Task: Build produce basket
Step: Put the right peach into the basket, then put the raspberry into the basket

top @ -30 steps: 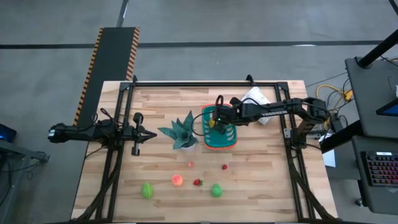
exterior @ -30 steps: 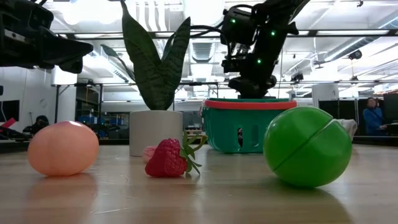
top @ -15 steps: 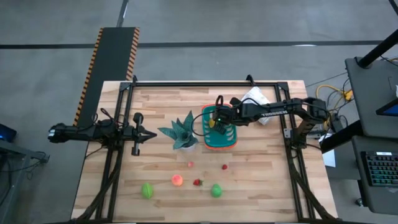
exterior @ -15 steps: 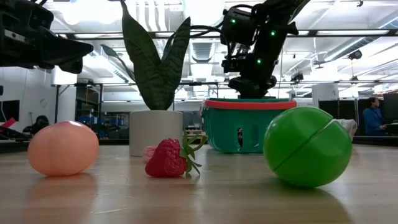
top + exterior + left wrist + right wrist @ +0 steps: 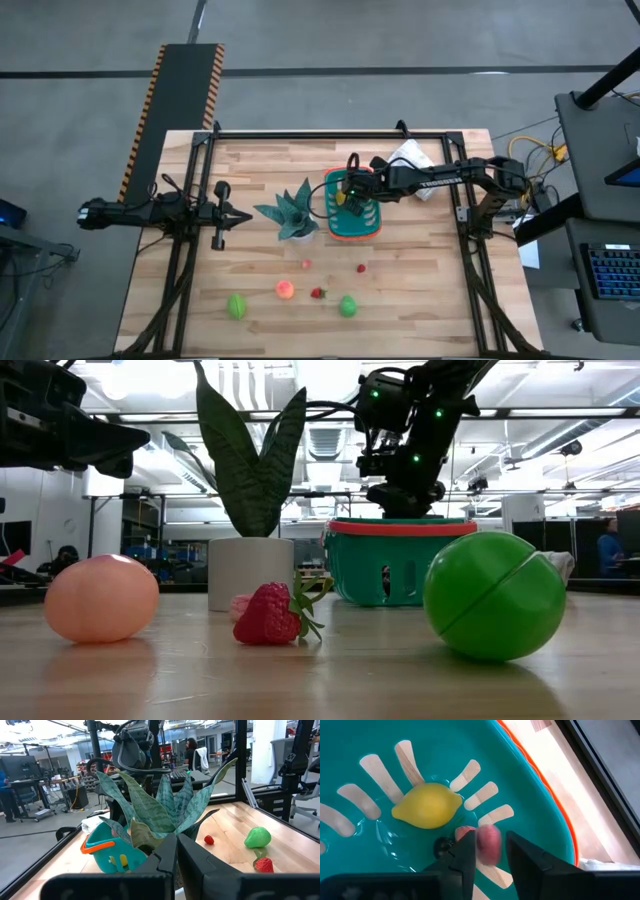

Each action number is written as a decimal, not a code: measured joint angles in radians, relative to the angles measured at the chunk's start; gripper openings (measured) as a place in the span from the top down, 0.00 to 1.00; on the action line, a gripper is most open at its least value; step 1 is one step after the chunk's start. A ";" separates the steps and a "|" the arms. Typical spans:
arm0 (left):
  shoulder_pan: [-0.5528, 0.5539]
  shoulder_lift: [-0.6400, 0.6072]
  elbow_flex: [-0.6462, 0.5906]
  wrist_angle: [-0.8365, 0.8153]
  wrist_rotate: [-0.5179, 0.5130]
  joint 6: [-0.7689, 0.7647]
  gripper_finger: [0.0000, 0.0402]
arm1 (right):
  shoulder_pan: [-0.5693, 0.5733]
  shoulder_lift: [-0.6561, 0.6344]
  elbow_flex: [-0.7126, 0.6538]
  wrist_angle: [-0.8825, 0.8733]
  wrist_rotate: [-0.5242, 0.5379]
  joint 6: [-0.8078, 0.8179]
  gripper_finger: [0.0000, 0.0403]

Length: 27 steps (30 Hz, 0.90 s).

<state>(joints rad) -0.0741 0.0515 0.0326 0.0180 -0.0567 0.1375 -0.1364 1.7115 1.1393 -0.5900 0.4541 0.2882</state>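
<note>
The teal basket (image 5: pixel 352 210) with its orange band stands on the table right of a potted spiky plant (image 5: pixel 295 212). My right gripper (image 5: pixel 489 851) reaches down into the basket from above, fingers a little apart. A small pink-red piece (image 5: pixel 487 842) shows in the gap, and a yellow lemon (image 5: pixel 427 805) lies on the basket floor. My left gripper (image 5: pixel 176 855) is shut and empty, hovering left of the plant (image 5: pixel 243 214). More produce lies on the near half of the table: two green pieces (image 5: pixel 236 305) (image 5: pixel 347 306), a peach (image 5: pixel 285 290) and a strawberry (image 5: pixel 318 293). My right gripper has the small pink-red piece (image 5: pixel 482 840) between its two fingers, close against one finger (image 5: pixel 465 855), with a gap showing to the other. Whether the fingers touch it or it lies on the basket floor below them, I cannot tell. The fingers point down into the basket.
A white bag (image 5: pixel 410 160) lies at the far right behind the basket. Two tiny pieces, one red (image 5: pixel 361 268) and one pink (image 5: pixel 306 264), lie near the table's middle. A dark frame (image 5: pixel 330 133) runs along the table's edges.
</note>
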 joint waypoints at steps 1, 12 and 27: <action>0.000 -0.001 0.000 0.000 0.000 0.000 1.00 | 0.000 0.000 0.000 0.000 0.000 0.001 0.74; 0.000 0.000 0.000 0.000 0.000 0.000 1.00 | 0.015 -0.017 0.000 0.059 0.021 -0.003 0.55; 0.000 0.000 0.000 0.000 0.000 0.000 1.00 | 0.216 -0.354 -0.056 0.204 -0.074 -0.178 0.50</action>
<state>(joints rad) -0.0739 0.0517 0.0324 0.0177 -0.0570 0.1375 0.0797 1.3578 1.0834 -0.3862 0.3802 0.1103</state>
